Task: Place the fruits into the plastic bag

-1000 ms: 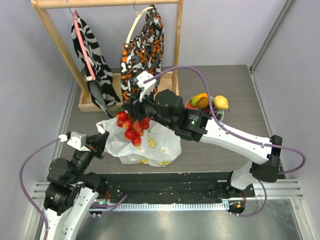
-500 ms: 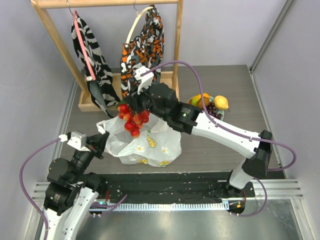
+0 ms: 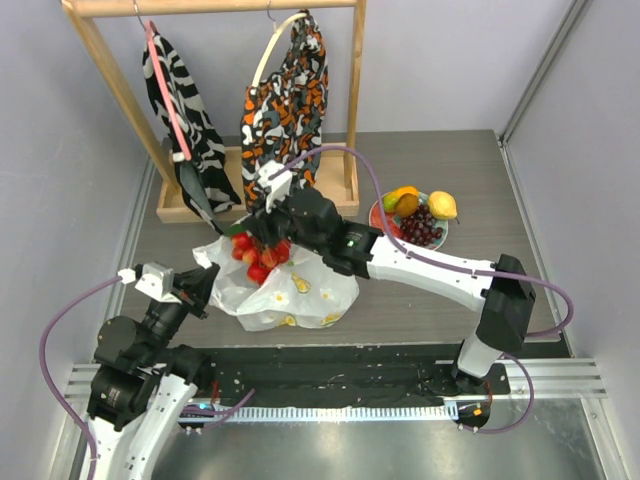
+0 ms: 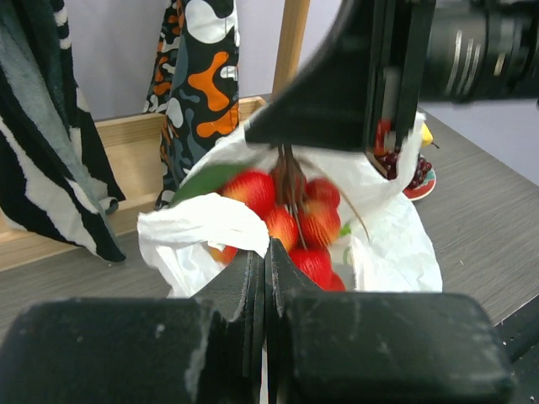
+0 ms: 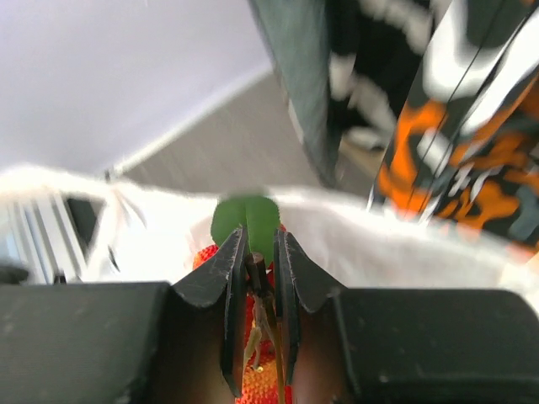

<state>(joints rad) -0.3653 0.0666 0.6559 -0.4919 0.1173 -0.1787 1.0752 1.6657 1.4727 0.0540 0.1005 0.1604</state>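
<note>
Our right gripper [image 5: 258,244] pinches the stem of the red berry cluster [image 3: 258,255], which hangs partly inside the open mouth of the plastic bag [image 3: 300,295]. Our left gripper [image 4: 266,254] is clamped on the bag's near edge. The mango [image 3: 404,203], lemon [image 3: 442,204] and grape bunch [image 3: 422,228] lie on a plate [image 3: 377,213], well apart from the bag.

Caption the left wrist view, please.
Right gripper dangles red berries by the stem over the plastic bag; left gripper pinches its edge.
</note>
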